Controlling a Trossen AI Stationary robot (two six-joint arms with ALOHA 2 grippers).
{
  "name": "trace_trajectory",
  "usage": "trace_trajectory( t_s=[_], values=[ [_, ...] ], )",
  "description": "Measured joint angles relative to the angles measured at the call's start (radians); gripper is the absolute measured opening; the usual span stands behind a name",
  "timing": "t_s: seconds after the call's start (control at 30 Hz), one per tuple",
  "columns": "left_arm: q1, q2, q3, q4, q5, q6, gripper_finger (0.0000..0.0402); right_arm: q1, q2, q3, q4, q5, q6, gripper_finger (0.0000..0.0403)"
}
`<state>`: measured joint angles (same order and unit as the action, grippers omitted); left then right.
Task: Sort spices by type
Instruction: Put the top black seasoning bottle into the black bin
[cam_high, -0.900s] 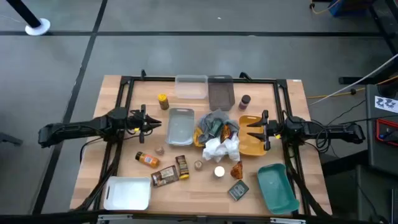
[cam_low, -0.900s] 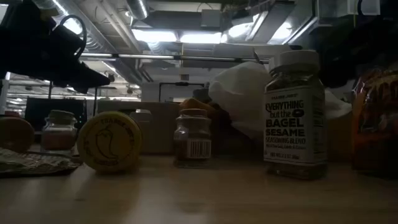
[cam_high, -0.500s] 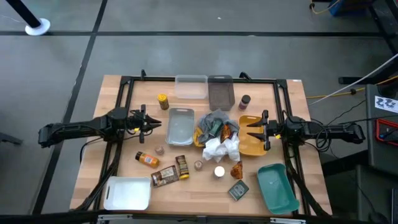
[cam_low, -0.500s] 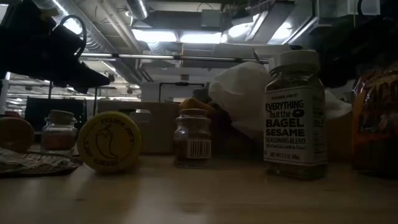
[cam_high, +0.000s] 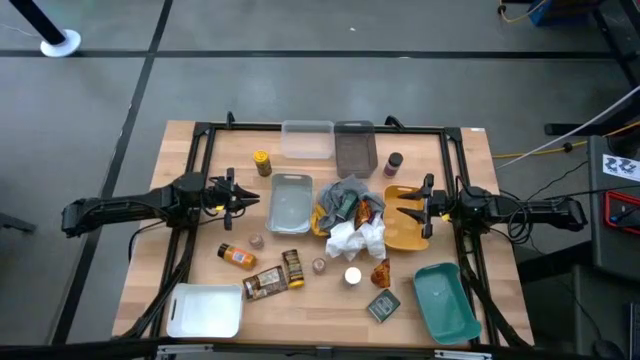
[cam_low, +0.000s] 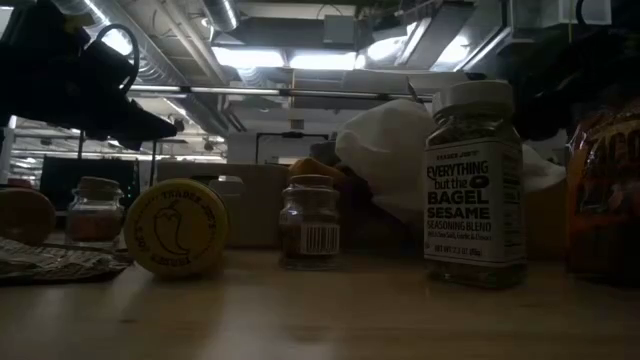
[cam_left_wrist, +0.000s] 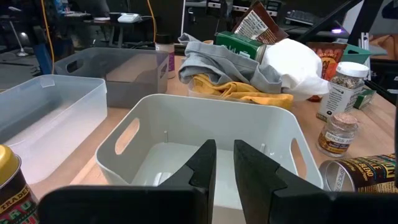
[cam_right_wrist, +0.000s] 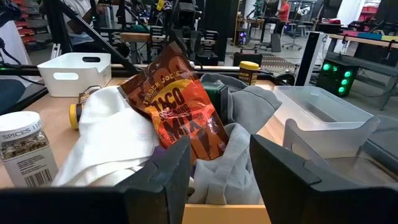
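Facing inward from the table's right side, my half-open, empty right gripper (cam_high: 417, 210) lies nearest the red-brown foil taco-mix packet (cam_right_wrist: 180, 106), propped slantwise on heaped cloths directly ahead; my left gripper (cam_high: 250, 197), nearly shut, waits opposite.
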<state>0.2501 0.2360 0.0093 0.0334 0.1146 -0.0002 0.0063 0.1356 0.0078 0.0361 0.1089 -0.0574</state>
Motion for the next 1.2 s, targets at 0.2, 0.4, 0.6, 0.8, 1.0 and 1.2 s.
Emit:
trace_trajectory(
  t_s=[0.2,0.4,0.6,0.8,1.0,1.2],
  values=[
    [0.0,0.0,0.0,0.0,0.0,0.0,0.0045,0.0,0.0,0.0,-0.001,0.0,0.0,0.0166],
    [0.0,0.0,0.0,0.0,0.0,0.0,0.0045,0.0,0.0,0.0,-0.003,0.001,0.0,0.0166],
    [0.0,0.0,0.0,0.0,0.0,0.0,0.0045,0.0,0.0,0.0,0.006,0.005,0.0,0.0166],
    [0.0,0.0,0.0,0.0,0.0,0.0,0.0045,0.0,0.0,0.0,0.009,0.006,0.0,0.0166],
    [0.0,0.0,0.0,0.0,0.0,0.0,0.0045,0.0,0.0,0.0,0.011,0.002,0.013,0.0166],
    [0.0,0.0,0.0,0.0,0.0,0.0,0.0045,0.0,0.0,0.0,0.02,-0.033,0.153,0.0166]
  ],
)
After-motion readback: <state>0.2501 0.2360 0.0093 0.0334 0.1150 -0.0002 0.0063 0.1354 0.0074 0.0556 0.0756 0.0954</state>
